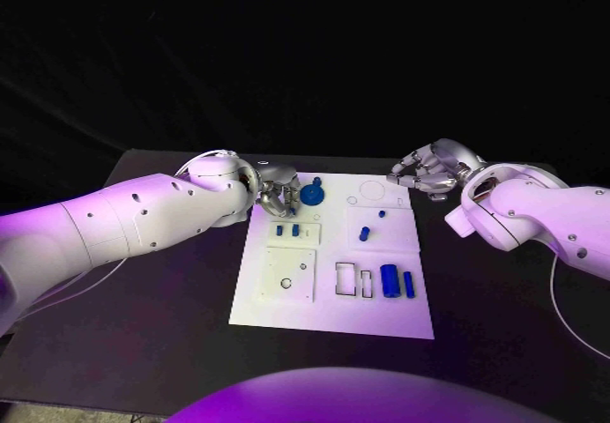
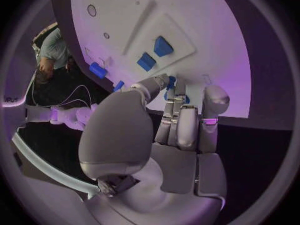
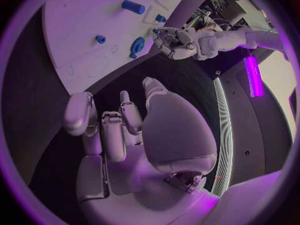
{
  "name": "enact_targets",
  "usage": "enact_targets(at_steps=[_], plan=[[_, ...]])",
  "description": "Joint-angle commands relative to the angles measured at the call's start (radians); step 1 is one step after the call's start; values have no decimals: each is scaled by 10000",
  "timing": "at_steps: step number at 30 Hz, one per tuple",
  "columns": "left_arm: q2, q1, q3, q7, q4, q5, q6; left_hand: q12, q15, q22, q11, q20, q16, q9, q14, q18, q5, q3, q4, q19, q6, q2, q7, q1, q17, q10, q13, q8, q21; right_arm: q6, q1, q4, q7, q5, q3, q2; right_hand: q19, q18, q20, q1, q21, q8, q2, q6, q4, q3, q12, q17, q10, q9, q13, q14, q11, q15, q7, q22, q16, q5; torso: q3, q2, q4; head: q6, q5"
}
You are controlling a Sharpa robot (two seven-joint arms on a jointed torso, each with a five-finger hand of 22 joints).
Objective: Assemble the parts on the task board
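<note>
White task board (image 1: 333, 319) on black table (image 1: 152, 335), left hand (image 1: 279, 189) fingertips around small blue peg

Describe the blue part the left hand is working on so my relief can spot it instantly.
Find the white task board, then its far left corner, where the left hand reaches in. The small blue peg at its fingertips is the one right beside the round blue disc.

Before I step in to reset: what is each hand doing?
Left hand: fingertips around a small blue peg; grip cannot be told.
Right hand: fingers curled, holding nothing.
</note>
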Motion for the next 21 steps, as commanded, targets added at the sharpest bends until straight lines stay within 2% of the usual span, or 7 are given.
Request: enact_targets(at_steps=[1,13,16,18,21], plan=[[28,5,-3,-28,0,59,257,-29,12,1083,2,16,-38,-8,18,-81,16,-28,-41,9,35,16,9,-105,-8,53,-7,-67,-45,116,-5,5,30,-111,0,3,-51,141,-6,-40,-67,60,-87,18,18,69,-27,1072,-24,16,-11,658,-13,-56,-10,-11,-32,58,-4,-8,8,-5,-13],[16,6,-14,-48,-14,67,266,-172,12,1074,3,17,-46,-1,-12,-74,-87,-72,-55,-29,2,7,15,-160,-51,128,3,-162,-87,153,-5,-9,-20,-112,0,0,-58,144,-8,-46,-89,63,-93,15,20,75,-48,1048,-39,18,-36,652,-14,-58,-11,-23,-44,56,-4,-4,6,-11,-5],[16,6,-16,-45,-23,97,232,-335,50,1061,50,38,-76,-83,-64,-71,-87,-89,-56,-65,-340,-53,107,-239,-156,154,2,-433,-140,154,-5,-13,-26,-113,0,-2,-58,144,-8,-46,-89,63,-93,15,20,75,-48,1048,-39,18,-36,652,-14,-58,-11,-23,-44,56,-3,-7,7,-13,-4],[18,6,-16,-52,-29,115,206,-515,52,1055,35,49,-98,-230,-108,-61,-66,-83,-49,-83,-895,-132,110,-327,-249,202,-2,-818,-164,157,-5,-13,-29,-113,0,-2,-58,144,-8,-46,-89,63,-93,15,20,75,-48,1048,-39,18,-36,652,-14,-58,-11,-23,-44,56,-2,-8,13,-10,0],[19,6,-17,-68,-35,126,201,-600,48,1053,45,53,-103,-261,-121,-61,-56,-104,-27,-88,-990,-175,110,-396,-281,215,-6,-895,-175,158,-5,-14,-31,-114,0,-1,-58,144,-8,-46,-89,63,-93,15,20,75,-48,1048,-39,18,-36,652,-14,-58,-11,-23,-44,56,-6,-6,8,-11,-2]])
